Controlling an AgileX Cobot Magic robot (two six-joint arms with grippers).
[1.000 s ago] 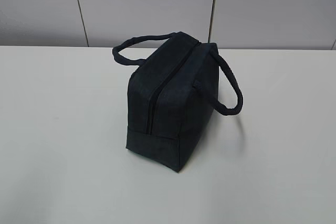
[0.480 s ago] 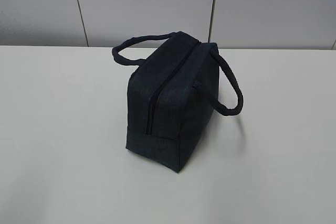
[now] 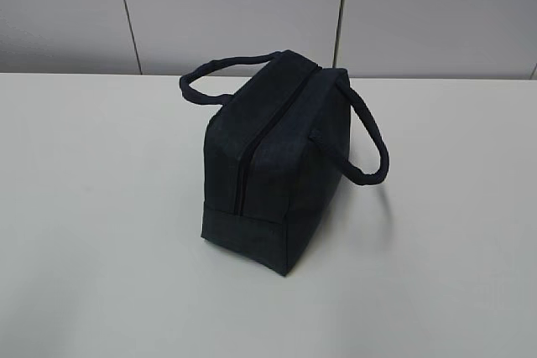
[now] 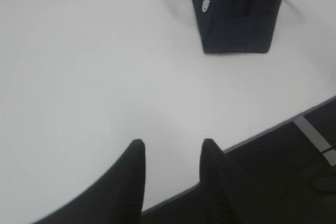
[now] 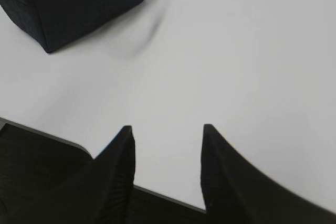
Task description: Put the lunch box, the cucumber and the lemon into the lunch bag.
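The dark navy lunch bag (image 3: pixel 273 165) stands upright in the middle of the white table (image 3: pixel 101 207), its zipper closed along the top and front, one handle drooping to each side. The left wrist view catches its corner (image 4: pixel 236 14) with a small white logo at the top. The right wrist view has it (image 5: pixel 68 3) at the upper left. My left gripper (image 4: pixel 170 148) hangs open over the table's near edge, nothing between its fingers. My right gripper (image 5: pixel 167 132) is open too, empty, above the near edge. Lunch box, cucumber and lemon are out of view. Neither gripper appears in the exterior view.
A grey panelled wall (image 3: pixel 252 6) runs behind the table. The table's front edge (image 4: pixel 273 129) and dark floor beyond it show below both grippers.
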